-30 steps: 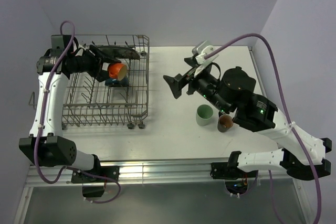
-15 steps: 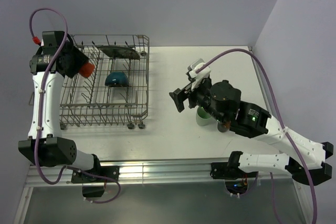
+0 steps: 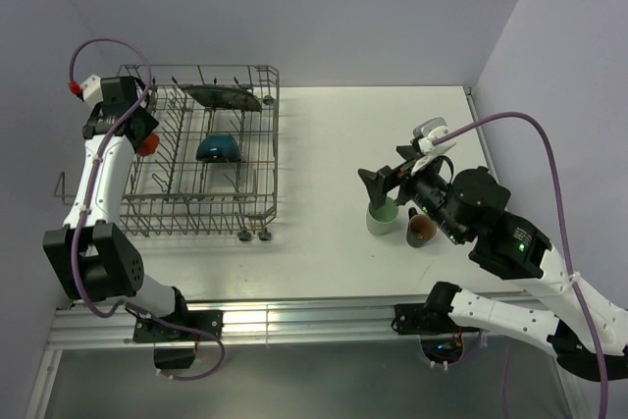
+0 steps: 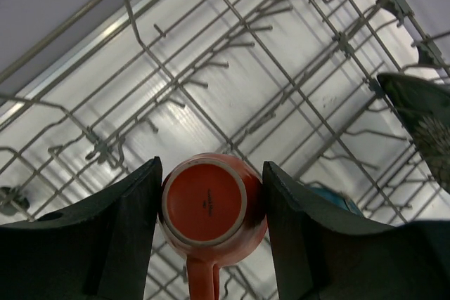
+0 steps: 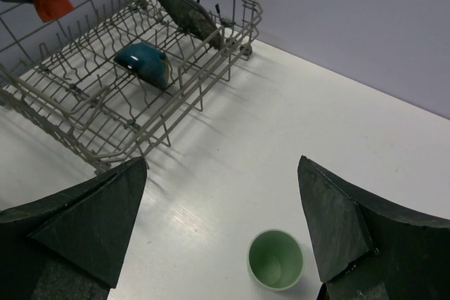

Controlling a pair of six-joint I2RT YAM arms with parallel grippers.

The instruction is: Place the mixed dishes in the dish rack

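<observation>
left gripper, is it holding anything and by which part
Yes. The left gripper holds the orange cup by its body, with the fingers pressed on opposite sides. The handle hangs untouched between them.

The rack [image 3: 186,205] stands on the left of the table [image 3: 324,134]. In it the plate [image 3: 224,97] stands on edge at the far side, with the bowl [image 3: 218,149] before it near the middle. The handled cup [image 4: 211,205] sits between the fingers of the left end effector [image 4: 211,173], above the rack's left side. Right of the rack, well apart, stands the mug [image 3: 382,215], with the small cup [image 3: 421,230] just right of it. The right end effector [image 5: 221,166] is above the mug.
</observation>
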